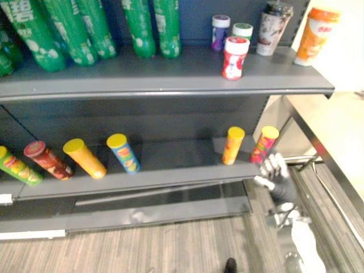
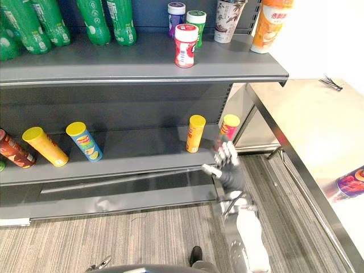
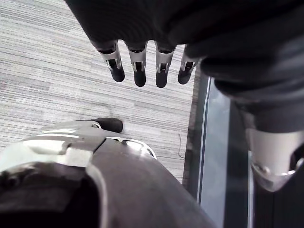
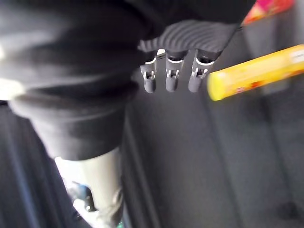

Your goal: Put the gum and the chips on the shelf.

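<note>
On the upper shelf (image 1: 170,79) a red gum jar (image 1: 234,57) stands upright near the front, with a purple jar (image 1: 219,32) and a green jar (image 1: 242,31) behind it. A pink chips can with a yellow lid (image 1: 264,144) stands at the right end of the lower shelf (image 1: 170,170), beside a yellow-orange can (image 1: 232,145). My right hand (image 1: 276,173) hovers just in front of and below the pink can, fingers straight and empty; its wrist view shows the fingers (image 4: 171,78) apart from the yellow-orange can (image 4: 256,71). My left hand (image 3: 142,66) hangs open over the floor.
Green bottles (image 1: 85,28) fill the upper shelf's left, and cups (image 1: 273,28) (image 1: 315,34) stand at its right end. More chip cans, blue (image 1: 123,152), yellow (image 1: 84,158), red (image 1: 48,160) and green (image 1: 17,166), stand along the lower shelf. A steel table (image 2: 307,131) stands to the right.
</note>
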`<state>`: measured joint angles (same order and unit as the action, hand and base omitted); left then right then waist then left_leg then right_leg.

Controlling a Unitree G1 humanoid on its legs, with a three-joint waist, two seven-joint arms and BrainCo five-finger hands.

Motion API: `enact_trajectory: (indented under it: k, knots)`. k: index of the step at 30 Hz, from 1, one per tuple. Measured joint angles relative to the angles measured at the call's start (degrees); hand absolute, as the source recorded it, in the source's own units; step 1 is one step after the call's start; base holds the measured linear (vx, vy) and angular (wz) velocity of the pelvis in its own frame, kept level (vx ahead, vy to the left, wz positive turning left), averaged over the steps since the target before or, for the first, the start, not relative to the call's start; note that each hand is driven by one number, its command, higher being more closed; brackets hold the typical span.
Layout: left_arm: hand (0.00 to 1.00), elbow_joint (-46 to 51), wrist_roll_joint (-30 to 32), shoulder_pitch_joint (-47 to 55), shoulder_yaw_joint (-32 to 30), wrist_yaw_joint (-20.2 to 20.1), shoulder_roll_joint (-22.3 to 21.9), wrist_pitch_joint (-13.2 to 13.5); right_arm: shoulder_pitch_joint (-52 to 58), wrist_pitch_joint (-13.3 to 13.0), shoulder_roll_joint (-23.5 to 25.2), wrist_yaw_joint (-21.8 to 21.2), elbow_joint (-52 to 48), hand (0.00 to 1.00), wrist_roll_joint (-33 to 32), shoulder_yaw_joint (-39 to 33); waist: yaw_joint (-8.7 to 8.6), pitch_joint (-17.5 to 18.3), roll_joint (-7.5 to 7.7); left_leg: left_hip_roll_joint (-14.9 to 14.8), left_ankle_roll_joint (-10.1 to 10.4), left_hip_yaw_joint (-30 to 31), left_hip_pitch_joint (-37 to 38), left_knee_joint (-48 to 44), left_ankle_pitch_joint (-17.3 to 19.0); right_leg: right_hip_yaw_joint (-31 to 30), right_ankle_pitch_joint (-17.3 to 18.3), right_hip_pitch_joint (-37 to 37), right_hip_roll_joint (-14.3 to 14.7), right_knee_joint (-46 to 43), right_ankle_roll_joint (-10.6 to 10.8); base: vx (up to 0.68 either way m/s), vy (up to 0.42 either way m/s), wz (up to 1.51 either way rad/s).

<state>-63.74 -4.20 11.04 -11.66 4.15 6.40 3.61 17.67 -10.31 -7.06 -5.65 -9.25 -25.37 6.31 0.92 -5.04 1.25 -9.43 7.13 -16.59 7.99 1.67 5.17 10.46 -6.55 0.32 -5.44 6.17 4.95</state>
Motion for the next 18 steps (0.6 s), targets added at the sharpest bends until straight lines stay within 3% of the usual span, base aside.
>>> enact_trajectory:
  k: [8,18]
  knots:
    - [0.0,-0.1,0.0,0.0,0.7,0.0,-0.6,0.2,1.4,2.6,1.4,-0.3,31.3,0.0,9.8,-7.0,-0.67,0.9,-1.09,0.2,0.0,1.0,0.0,0.0,0.0,1.2,0.1,0.6,-0.4,0.0,0.2,-0.01,-0.001,0.06]
    - [0.0,-0.2,-0.5,0.0,2.4,0.2,-0.6,1.2,-4.8,2.9,2.0,6.6,66.3,0.0,16.1,-19.9,-0.72,1.1,-1.53,0.4,-0.1,1.4,0.2,-0.2,-0.1,1.5,0.2,1.1,-0.4,0.0,0.2,0.0,-0.001,0.02]
